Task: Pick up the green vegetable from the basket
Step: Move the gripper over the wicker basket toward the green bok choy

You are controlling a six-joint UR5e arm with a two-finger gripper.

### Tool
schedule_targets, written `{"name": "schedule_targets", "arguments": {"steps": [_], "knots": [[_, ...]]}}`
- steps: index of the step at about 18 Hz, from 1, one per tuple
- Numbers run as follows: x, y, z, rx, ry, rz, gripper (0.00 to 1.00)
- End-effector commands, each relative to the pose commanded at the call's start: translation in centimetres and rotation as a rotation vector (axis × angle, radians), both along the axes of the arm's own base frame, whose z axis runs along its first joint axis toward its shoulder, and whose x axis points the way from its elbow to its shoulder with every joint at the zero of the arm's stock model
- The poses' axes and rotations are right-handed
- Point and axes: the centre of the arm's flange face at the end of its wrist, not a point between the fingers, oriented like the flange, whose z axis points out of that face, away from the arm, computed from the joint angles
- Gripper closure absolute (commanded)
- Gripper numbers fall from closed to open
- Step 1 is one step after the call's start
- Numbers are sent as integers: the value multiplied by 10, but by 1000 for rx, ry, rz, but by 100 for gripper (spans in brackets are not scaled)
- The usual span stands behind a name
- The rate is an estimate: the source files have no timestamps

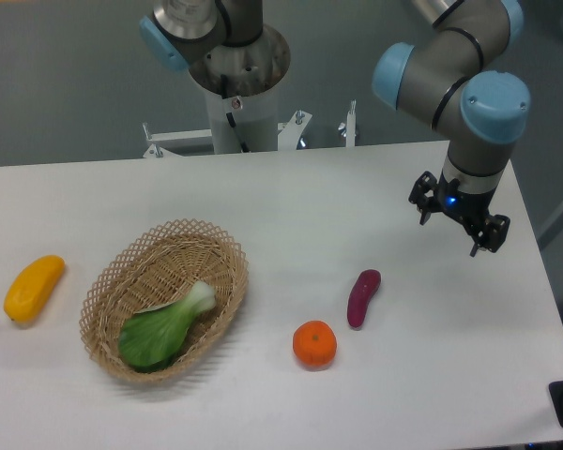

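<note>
Right of frame, gripper (460, 223) hangs empty, jaw gap unclear, well apart from green vegetable (161, 330) lying in basket (221, 252) at lower left: approach step, next traverse over there.

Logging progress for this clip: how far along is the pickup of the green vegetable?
Nothing looks done yet. The green vegetable lies in the basket, untouched. The gripper hangs above bare table at the far side, beyond the eggplant, holding nothing. Left: the reach, grasp and lift.
</note>
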Motion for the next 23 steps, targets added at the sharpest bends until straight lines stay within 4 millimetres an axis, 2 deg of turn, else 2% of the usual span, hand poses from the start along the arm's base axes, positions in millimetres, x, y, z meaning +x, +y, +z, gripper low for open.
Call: {"name": "schedule_targets", "arguments": {"steps": [5, 9, 18, 23], "knots": [[2, 0, -1, 1, -2, -2, 0], [10, 11, -2, 2, -4, -2, 0], [60, 78, -2, 49, -22, 115, 0], [102, 123, 1, 109, -31, 127, 0]]}}
